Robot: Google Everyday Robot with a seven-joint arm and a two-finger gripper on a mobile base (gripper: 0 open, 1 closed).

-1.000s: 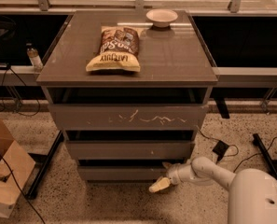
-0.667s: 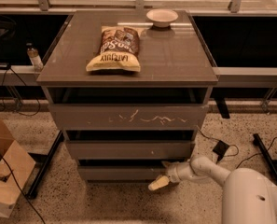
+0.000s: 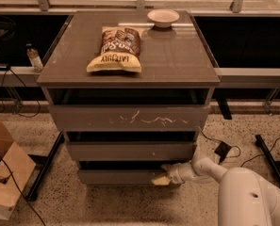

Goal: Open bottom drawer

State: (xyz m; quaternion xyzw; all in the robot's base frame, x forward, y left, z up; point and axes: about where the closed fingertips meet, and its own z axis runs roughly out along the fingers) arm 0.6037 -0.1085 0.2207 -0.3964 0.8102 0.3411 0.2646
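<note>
The grey-brown cabinet has three flat drawer fronts. The bottom drawer (image 3: 116,176) is the slimmest, lowest front, just above the floor. Above it sit the mid-sized front (image 3: 130,150) and the tall front with white scratch marks (image 3: 130,118). My gripper (image 3: 162,178) reaches in from the lower right on a white arm (image 3: 203,169). Its pale fingertips lie against the right end of the bottom drawer's front, near its top edge.
A chip bag (image 3: 116,49) and a white bowl (image 3: 163,17) sit on the cabinet top (image 3: 177,55). A cardboard box (image 3: 5,173) stands on the floor at the left. A black stand leg (image 3: 43,171) and cables (image 3: 224,149) lie beside the cabinet.
The gripper has stayed at the right end of the bottom drawer's front, shifting only slightly. The drawer front has come out slightly.
</note>
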